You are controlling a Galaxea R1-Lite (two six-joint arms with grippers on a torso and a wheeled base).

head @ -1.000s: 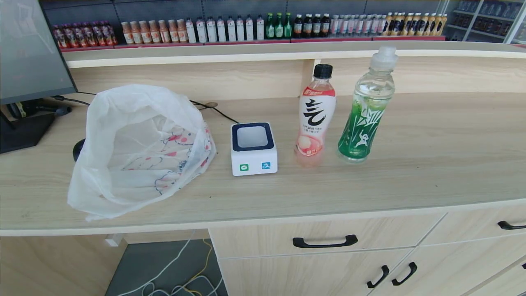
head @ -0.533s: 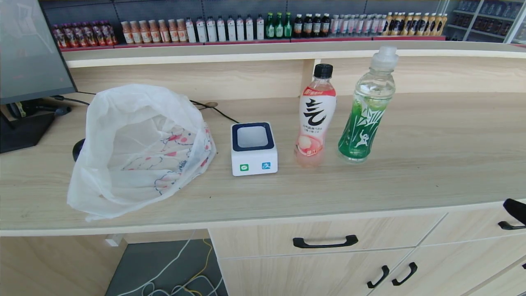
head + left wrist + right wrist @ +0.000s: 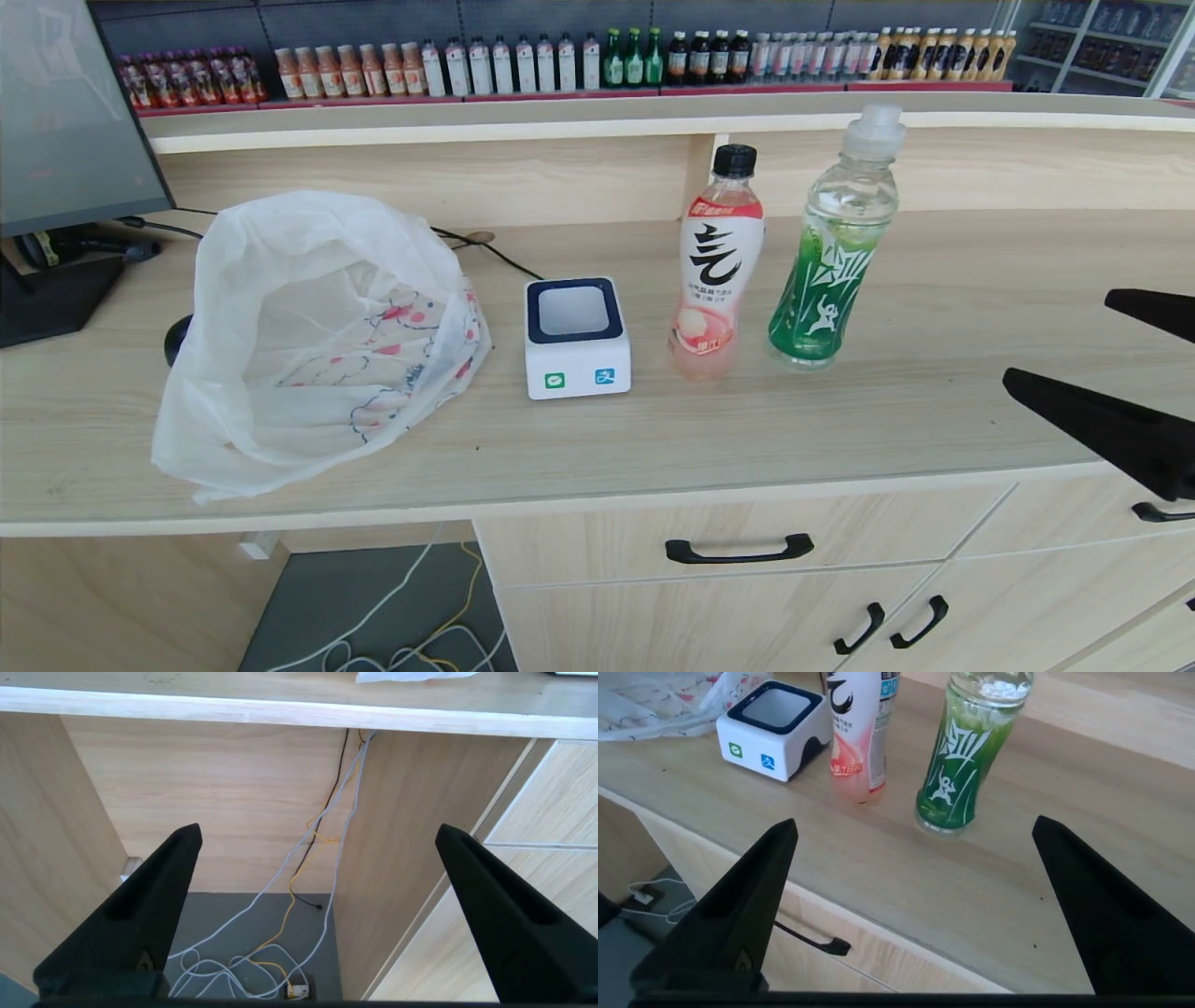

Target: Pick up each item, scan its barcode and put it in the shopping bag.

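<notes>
Right gripper (image 3: 1055,336) hangs at the right end of the bench (image 3: 934,411), near its front edge. Its two black, tapering fingers are spread wide with nothing between them. The green bottle (image 3: 834,271) stands upright ahead of it and toward the robot's left, well apart from the fingers. It is clear, waisted plastic with a green wrap label and a translucent white cap. Just beside it, farther left, stands the pink bottle (image 3: 717,271), slimmer, with a black cap and a white-and-pink label.

Next along is the scanner (image 3: 576,336), a small white cube with rounded corners and a dark blue frame around a pale top window. The shopping bag (image 3: 317,336) slumps at the left. It is thin, crumpled, translucent white plastic with a red and blue print, and its mouth gapes open. All of these rest on the pale, wood-grain bench top.

Left gripper (image 3: 318,831) sits low, below the bench's edge, facing the recess under it, where white and yellow cables (image 3: 280,943) trail on a grey floor. Its black fingers are also wide apart and hold nothing.
</notes>
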